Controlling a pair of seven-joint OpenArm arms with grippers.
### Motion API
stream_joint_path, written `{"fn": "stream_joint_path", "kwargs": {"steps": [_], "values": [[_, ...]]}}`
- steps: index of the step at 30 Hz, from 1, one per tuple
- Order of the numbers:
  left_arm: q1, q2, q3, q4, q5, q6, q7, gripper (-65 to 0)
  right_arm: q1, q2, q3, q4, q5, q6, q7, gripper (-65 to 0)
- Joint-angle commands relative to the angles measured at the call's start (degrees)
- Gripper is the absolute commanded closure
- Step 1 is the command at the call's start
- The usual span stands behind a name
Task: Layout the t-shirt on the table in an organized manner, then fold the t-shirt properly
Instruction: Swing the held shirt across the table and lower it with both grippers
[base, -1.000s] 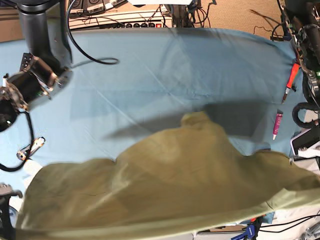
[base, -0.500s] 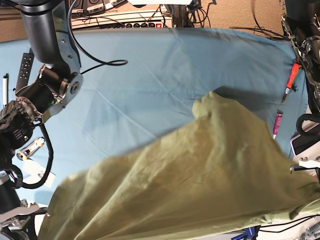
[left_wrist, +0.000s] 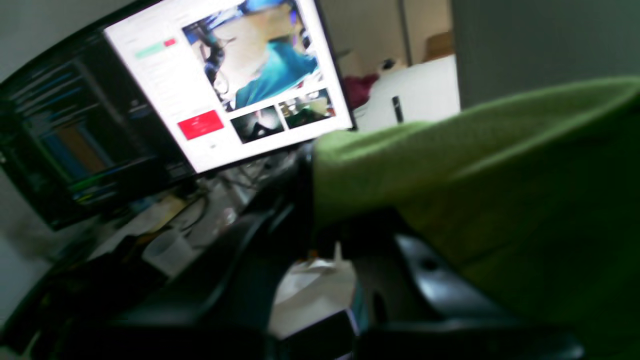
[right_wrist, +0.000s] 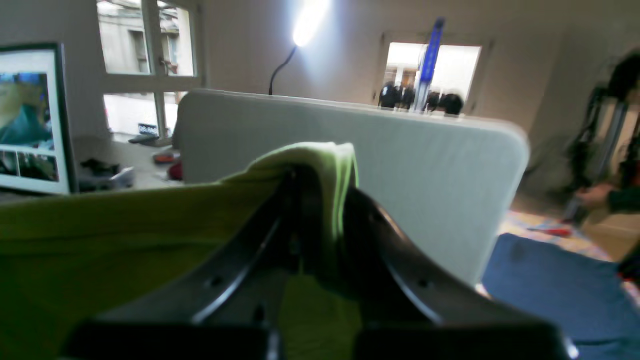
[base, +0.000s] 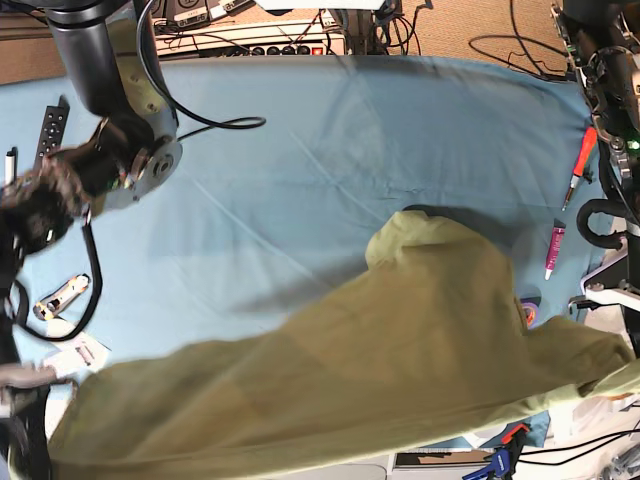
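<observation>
your right gripper (right_wrist: 320, 200): jaws pinched on a fold of the t-shirt (right_wrist: 125, 240)
your shirt: drapes left, lifted high
behind it: white partition (right_wrist: 400, 160), monitor (right_wrist: 30, 120) at left

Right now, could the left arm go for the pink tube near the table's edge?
Probably not. The left gripper is shut on the t-shirt, holding it up, so it isn't free. The pink tube itself lies uncovered on the table, just beyond the shirt's edge.

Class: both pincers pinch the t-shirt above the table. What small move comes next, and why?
Probably carry both pincers forward and lower together: the t-shirt hangs bunched over the table's near edge, gripped by the right pincer and left pincer, so it needs spreading flat.
</observation>
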Motion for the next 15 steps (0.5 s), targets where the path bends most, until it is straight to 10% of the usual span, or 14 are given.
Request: {"fn": "stream_joint_path", "kwargs": {"steps": [1, 15], "values": [[-0.37, -0.81, -0.46, 0.5, 0.85, 0.74, -1.07, 0.0, 0.04, 0.55, 0.15, 2.05, 0.24, -0.07, 1.55, 0.0], [0.92, -0.79, -0.44, 0.5, -5.4, -2.73, -1.79, 0.0, -17.25, 0.52, 7.98, 15.85, -1.33, -2.14, 1.95, 0.0]]}}
